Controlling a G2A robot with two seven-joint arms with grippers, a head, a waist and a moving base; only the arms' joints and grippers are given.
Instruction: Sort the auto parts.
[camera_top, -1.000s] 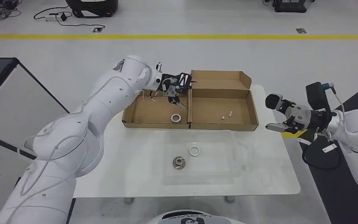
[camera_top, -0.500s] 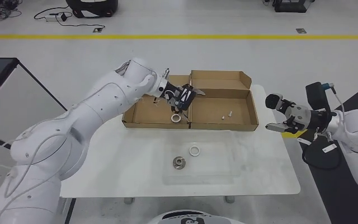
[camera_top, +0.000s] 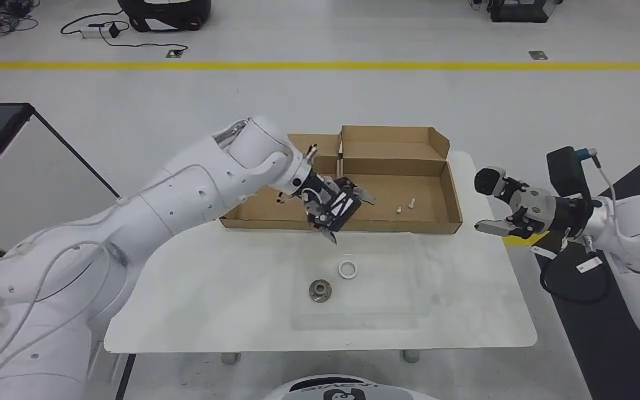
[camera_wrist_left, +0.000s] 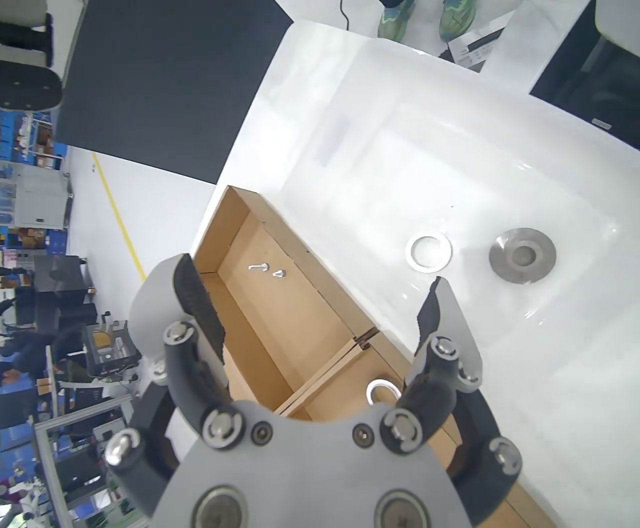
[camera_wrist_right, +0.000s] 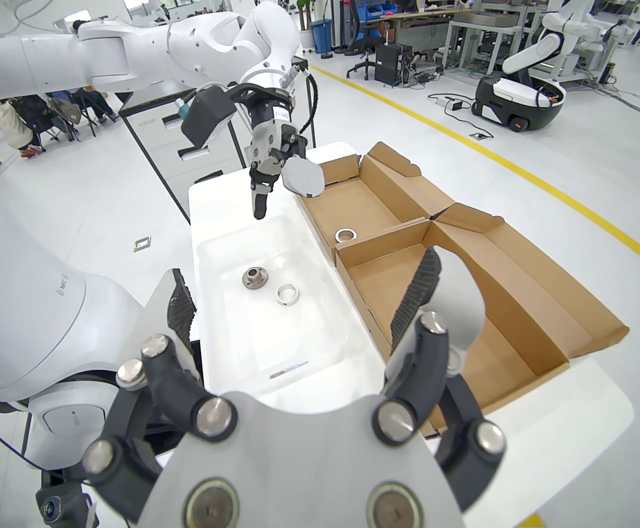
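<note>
My left gripper (camera_wrist_left: 310, 280), fingers wide and empty, is the nearer one: the small white metal ring (camera_wrist_left: 428, 252) lies flat just beyond one fingertip (camera_wrist_left: 430, 307).

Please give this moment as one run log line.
left gripper open, empty, over cardboard box front wall | right gripper open, empty, at table edge | clear tray: ring, metal flange

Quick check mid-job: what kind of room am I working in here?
Probably a robotics lab or workshop floor: a yellow floor line, another wheeled robot parked beyond it, and workbenches loaded with equipment.
</note>
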